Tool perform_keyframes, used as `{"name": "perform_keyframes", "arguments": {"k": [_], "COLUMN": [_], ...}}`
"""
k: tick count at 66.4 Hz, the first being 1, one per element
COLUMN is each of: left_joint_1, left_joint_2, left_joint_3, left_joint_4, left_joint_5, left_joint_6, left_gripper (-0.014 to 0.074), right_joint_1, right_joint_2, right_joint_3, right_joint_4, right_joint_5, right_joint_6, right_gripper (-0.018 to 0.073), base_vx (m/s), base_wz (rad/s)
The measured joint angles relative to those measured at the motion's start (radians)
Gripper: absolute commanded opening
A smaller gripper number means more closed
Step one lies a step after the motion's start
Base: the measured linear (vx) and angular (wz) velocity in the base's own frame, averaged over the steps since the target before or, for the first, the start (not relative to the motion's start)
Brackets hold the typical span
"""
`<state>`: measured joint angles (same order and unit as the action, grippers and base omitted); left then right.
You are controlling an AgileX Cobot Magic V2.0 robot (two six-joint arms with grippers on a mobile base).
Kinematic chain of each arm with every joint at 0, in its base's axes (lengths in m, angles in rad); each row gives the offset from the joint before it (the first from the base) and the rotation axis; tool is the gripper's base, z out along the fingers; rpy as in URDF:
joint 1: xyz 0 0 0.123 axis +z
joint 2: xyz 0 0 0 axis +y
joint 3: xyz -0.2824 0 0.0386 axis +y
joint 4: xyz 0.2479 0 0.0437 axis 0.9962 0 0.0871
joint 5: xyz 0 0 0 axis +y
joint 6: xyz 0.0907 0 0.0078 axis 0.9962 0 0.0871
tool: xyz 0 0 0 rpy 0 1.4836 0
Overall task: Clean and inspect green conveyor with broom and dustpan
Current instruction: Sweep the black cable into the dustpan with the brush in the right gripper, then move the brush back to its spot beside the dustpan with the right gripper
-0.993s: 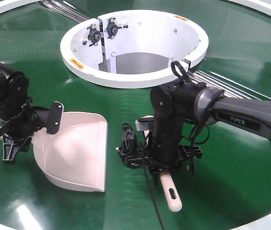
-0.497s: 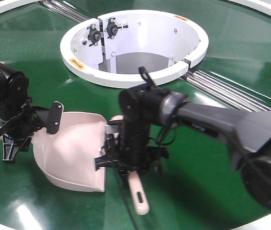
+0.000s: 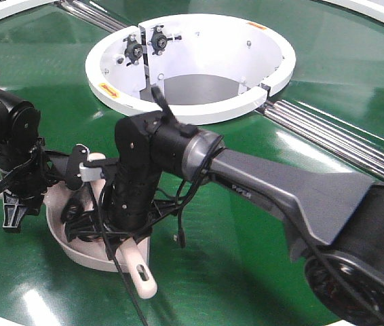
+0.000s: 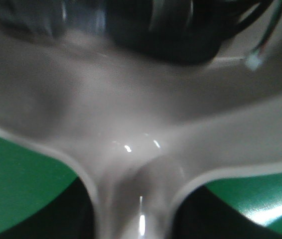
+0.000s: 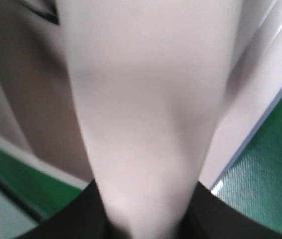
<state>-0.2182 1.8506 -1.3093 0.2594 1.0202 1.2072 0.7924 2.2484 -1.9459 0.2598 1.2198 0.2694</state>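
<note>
The desk [image 3: 233,285] is a glossy dark green conveyor belt that runs as a ring round a white central collar [image 3: 199,109]. Silver rollers [image 3: 328,136] cross it toward the far right edge.

The dustpan [image 3: 83,258] lies on the belt near the left end of the near edge. Its long handle points toward the left edge and its flat mouth faces right. The left hand [image 3: 17,190] sits over that handle. In the left wrist view the handle runs up the middle of the picture and widens into the pale scoop, with green belt on both sides. The hand looks closed on the handle, though its fingers are not sharply seen.

The right arm reaches from the right edge across the belt, and the right hand [image 3: 127,227] hangs pointing down over the dustpan. It is clamped round the broom [image 3: 141,272]. The slotted handle end sticks out toward the near edge, just past the pan's rim. The other pale tip shows above the pan's far side. The right wrist view is filled by the broom's beige back, blurred, with the pan's pale wall and a strip of green behind it. The bristles are hidden under the hand, so I cannot tell whether they touch the pan. A black cable [image 3: 178,231] dangles from the right wrist.
</note>
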Motion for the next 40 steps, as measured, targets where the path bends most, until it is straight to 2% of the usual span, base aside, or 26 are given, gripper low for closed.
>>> {"name": "perform_keyframes", "arguments": {"k": [11,25,31,40], "left_joint_1": [0.000,0.000,0.000,0.000], "left_joint_2": [0.000,0.000,0.000,0.000], "left_joint_3": [0.000,0.000,0.000,0.000], "left_joint_4": [0.000,0.000,0.000,0.000], "left_joint_5": [0.000,0.000,0.000,0.000], "left_joint_6": [0.000,0.000,0.000,0.000], "left_gripper": [-0.0006,-0.0006,-0.0006,-0.0006], "right_joint_1": [-0.013,-0.069,-0.099,-0.162], "right_joint_2": [-0.068,-0.137,-0.174,-0.245], "right_joint_3": [0.000,0.003,0.040,0.187], "right_joint_4": [-0.040,-0.074,-0.090,-0.152], "right_joint_5": [0.018,0.018,0.017,0.017], "right_joint_6": [-0.007,-0.036,-0.057,-0.082], "right_gripper": [-0.0001,-0.0001,-0.0001,-0.0001], "base_vx": [0.00,0.00,0.00,0.00], "base_wz": [0.00,0.00,0.00,0.00]}}
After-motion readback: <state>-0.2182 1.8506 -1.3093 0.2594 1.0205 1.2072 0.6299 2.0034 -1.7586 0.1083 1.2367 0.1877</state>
